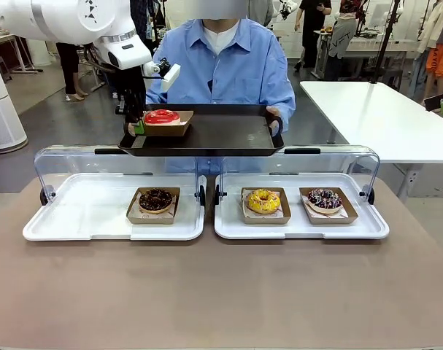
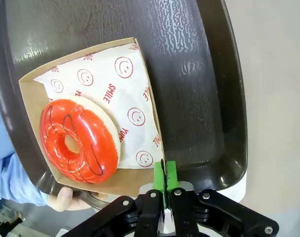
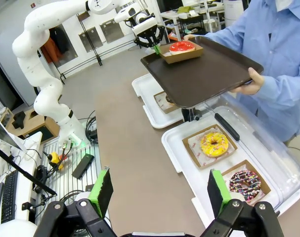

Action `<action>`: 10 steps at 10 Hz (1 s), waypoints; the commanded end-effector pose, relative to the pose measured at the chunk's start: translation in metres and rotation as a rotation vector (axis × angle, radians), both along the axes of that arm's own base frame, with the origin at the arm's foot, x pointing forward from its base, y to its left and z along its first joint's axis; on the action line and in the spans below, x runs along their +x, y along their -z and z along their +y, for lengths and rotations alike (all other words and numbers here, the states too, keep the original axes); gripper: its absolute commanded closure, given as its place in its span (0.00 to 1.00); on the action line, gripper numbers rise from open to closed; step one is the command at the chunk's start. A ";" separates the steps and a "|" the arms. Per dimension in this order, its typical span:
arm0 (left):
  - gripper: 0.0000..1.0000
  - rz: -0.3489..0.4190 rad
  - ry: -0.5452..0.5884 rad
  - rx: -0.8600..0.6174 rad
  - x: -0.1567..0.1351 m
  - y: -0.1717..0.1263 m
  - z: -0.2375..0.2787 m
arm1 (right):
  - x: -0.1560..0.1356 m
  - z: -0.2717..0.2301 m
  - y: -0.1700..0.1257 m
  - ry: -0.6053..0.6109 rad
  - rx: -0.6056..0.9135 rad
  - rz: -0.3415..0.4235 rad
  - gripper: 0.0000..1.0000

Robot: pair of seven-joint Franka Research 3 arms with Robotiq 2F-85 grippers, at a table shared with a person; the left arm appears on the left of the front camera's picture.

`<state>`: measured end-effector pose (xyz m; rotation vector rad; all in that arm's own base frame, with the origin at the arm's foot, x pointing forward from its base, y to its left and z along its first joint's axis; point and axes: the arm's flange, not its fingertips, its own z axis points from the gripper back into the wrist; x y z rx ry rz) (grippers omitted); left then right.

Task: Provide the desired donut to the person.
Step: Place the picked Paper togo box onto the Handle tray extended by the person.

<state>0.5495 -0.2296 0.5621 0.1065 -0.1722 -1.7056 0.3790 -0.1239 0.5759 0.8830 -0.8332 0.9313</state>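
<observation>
- Left claw [image 2: 164, 170] is clenched on the thin wall of the cardboard boat [image 2: 121, 178], its green pads pinched flat on the card at one corner.
- That boat carries the red donut [image 2: 78, 140] on a printed paper liner [image 2: 121, 84]. It sits on the left part of the black tray [image 1: 228, 133].
- The person [image 1: 228, 65] holds the black tray level at the far side, above the clear lids of the white display cases [image 1: 82, 222]. One hand [image 1: 274, 118] grips its right edge.
- Right claw [image 3: 159, 192] hangs released, pads wide apart, over the near right of the worktop [image 1: 221, 292].
- Handling, as I judge it: the donut is light and soft, and its glossy glaze would smear or crack under any squeeze. The boat is the right thing to grasp, not the donut.
- The card wall is thin and bends easily, so a grip at one corner may let the boat sag or tip if lifted.
- The boat seems to rest fully on the tray, so letting go looks close. The tray is hand-held and may wobble, so the release should be gentle.
- Three other donuts, chocolate [image 1: 155, 199], yellow [image 1: 263, 200] and sprinkled [image 1: 324, 197], lie in boats inside the cases.
</observation>
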 end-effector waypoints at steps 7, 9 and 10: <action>0.17 -0.025 0.009 -0.003 0.000 -0.007 -0.003 | 0.000 0.001 0.001 -0.003 0.008 0.001 0.00; 0.00 -0.015 0.017 -0.005 0.002 -0.008 -0.004 | 0.000 0.001 0.001 -0.003 0.008 0.001 0.00; 0.00 -0.011 0.016 -0.008 0.000 -0.007 -0.003 | 0.000 0.001 0.001 -0.003 0.008 0.001 0.00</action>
